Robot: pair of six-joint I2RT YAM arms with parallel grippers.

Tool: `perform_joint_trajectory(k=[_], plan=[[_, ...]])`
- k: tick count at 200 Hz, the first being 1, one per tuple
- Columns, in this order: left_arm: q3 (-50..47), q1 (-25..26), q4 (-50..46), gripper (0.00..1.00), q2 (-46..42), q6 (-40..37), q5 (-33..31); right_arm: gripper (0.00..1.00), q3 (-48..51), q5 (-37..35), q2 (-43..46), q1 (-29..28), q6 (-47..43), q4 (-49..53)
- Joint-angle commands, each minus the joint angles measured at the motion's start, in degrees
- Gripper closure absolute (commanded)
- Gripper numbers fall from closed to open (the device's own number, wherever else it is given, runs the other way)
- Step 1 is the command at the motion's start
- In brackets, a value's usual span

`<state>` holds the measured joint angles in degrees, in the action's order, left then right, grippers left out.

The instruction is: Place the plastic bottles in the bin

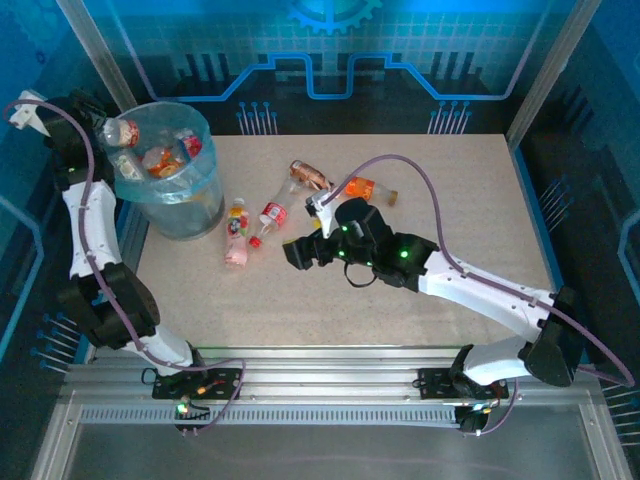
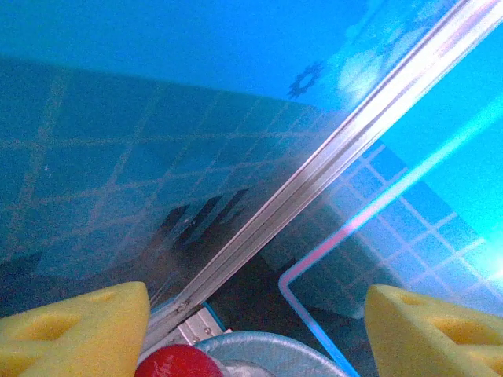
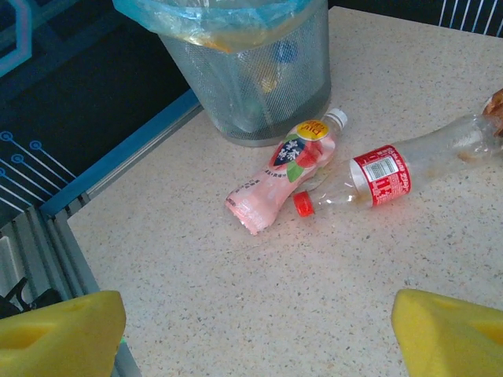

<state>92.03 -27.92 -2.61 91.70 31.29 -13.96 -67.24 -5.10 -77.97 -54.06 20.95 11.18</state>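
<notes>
The grey mesh bin [image 1: 190, 215], lined with a pale blue bag, stands at the table's back left and holds several bottles. My left gripper [image 1: 100, 130] hovers at its far left rim, open, pads [image 2: 78, 326] wide apart. A clear red-label bottle [image 1: 122, 132] lies just at that gripper, over the bin's rim [image 2: 267, 349]; its red cap [image 2: 177, 363] shows low between the pads. My right gripper [image 1: 300, 250] is open above bare table, nothing between its pads [image 3: 59, 334]. Ahead of it lie a pink bottle [image 3: 287, 173] and a clear red-label bottle [image 3: 377, 179], touching, close to the bin [image 3: 251, 78].
Two more bottles lie further back mid-table: a brownish one [image 1: 310, 175] and an orange one [image 1: 367, 188]. A blue table edge and metal rail [image 3: 118, 161] run left of the bin. An aluminium frame post [image 2: 330, 169] stands behind the left gripper.
</notes>
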Motion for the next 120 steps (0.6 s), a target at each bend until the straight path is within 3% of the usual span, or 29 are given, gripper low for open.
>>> perform_joint_trajectory(k=[1,50,120], plan=[[5.3,-0.3,-6.0,0.30,-0.9,-7.2,6.6,0.11,-2.0,-0.9,-1.1,-1.3,0.0,0.9],[7.6,-0.3,-15.4,0.33,4.3,-10.9,14.2,0.11,-3.6,-1.4,-2.2,-3.2,-1.6,2.3],[8.1,-0.3,-17.8,0.36,10.0,-9.8,24.1,0.11,-4.0,-1.7,-3.5,-4.7,-2.6,3.0]])
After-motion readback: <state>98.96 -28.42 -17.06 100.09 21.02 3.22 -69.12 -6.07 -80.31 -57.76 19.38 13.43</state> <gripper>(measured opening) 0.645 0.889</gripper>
